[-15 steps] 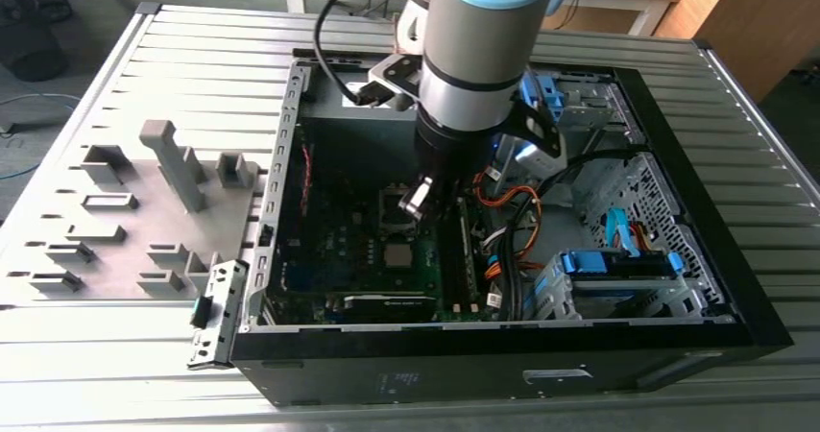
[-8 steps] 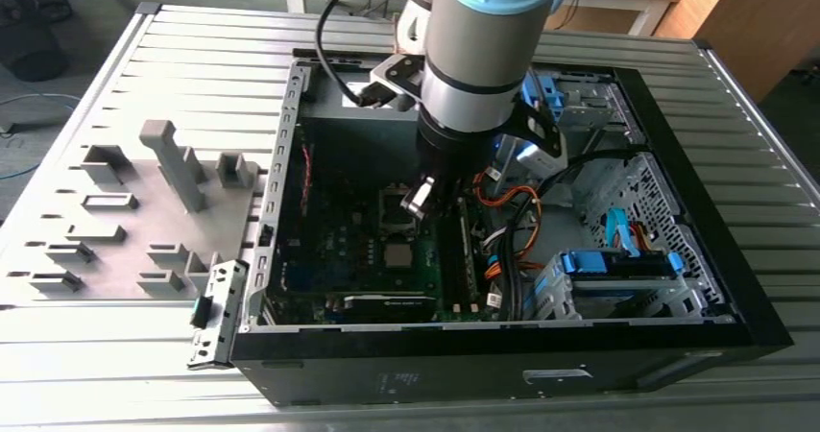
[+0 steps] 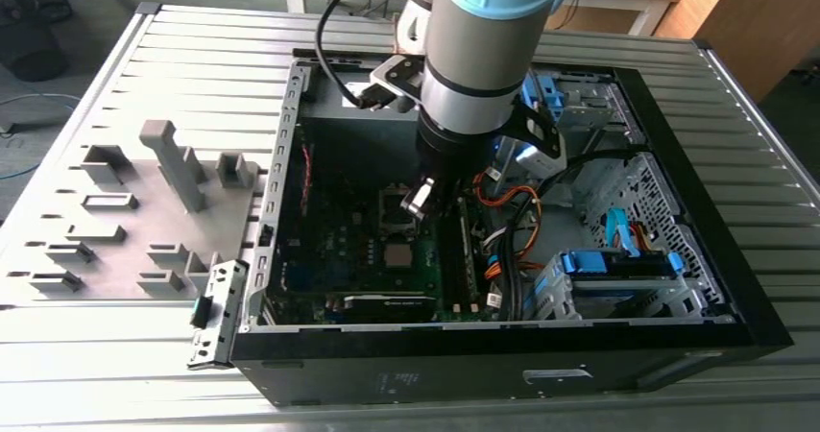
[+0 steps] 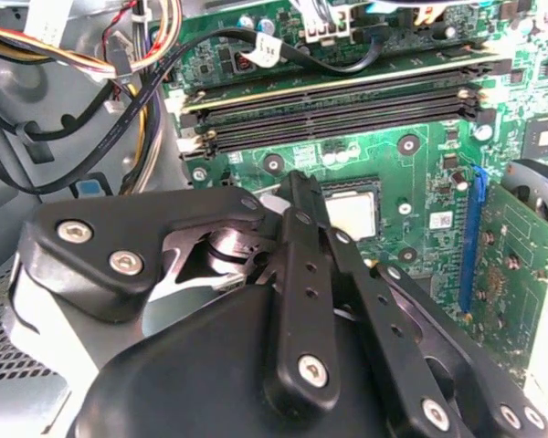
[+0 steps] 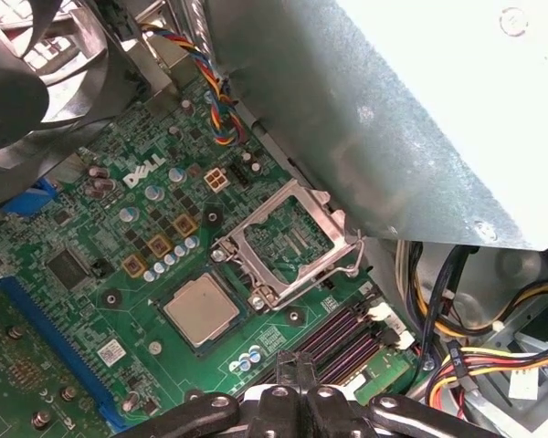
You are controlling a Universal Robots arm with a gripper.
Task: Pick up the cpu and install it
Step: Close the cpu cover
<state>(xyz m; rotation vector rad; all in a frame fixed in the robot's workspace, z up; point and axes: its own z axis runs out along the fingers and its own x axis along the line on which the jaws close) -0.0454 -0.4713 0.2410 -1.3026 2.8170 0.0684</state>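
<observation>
Grey plastic blocks [image 3: 173, 163] stand on a fixture plate [image 3: 129, 250] at the exterior view's left, well apart from the work. Moving right, the open case [image 3: 717, 307] lies on the slatted table [image 3: 103, 374] with its green board [image 3: 326, 250] facing up.

Near the frame's centre the arm reaches down into the case, and the gripper [image 3: 418, 202] hangs just above the board. In both wrist views its fingers [image 5: 280, 394] are drawn close together with nothing between them, so it reads as clenched and empty.

The cpu [image 3: 401, 254] lies just below the gripper in the frame, flat on the board and apart from the fingers. In the first wrist view it sits square in its socket, right beside the hollow metal frame [image 5: 288, 239], which stands swung open. It looks already seated, with the frame not yet shut over it (a judgement from how it lies).

The chip should be light, thin and stiff. Its metal top is probably smooth and apt to slip, and its underside is likely fragile. The fair hold would be by two opposite edges, gently and level — there is little height to grip.

Further right run orange cables [image 3: 506, 202], then a blue drive bay [image 3: 615, 264] at the lower right.
</observation>
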